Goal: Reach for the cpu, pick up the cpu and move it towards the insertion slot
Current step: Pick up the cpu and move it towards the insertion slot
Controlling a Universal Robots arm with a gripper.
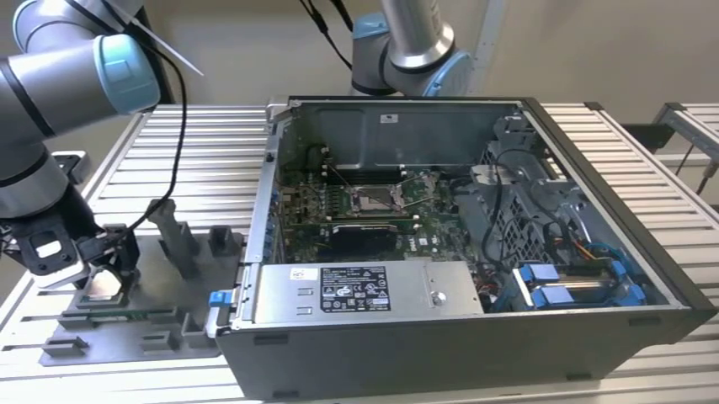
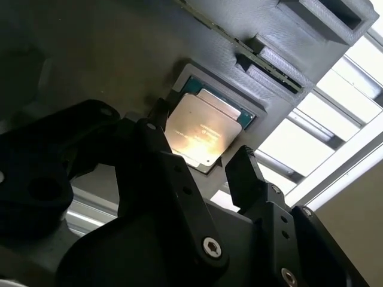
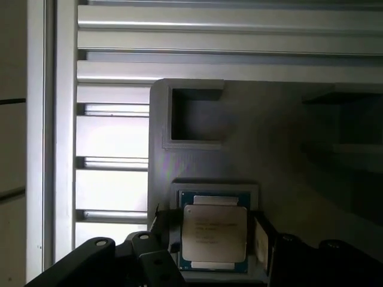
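Between the gripper's [image 2: 197, 146] wide-standing fingers [image 2: 161, 158], the cpu [image 2: 202, 128] is lying flat in the grey fixture [image 2: 119, 54]. An off-centre squeeze would be risking tipping or wedging it.

A slatted metal table [image 1: 191, 168] carries a grey fixture plate [image 1: 124, 347] and, seemingly flat, an open computer case [image 1: 450, 358].
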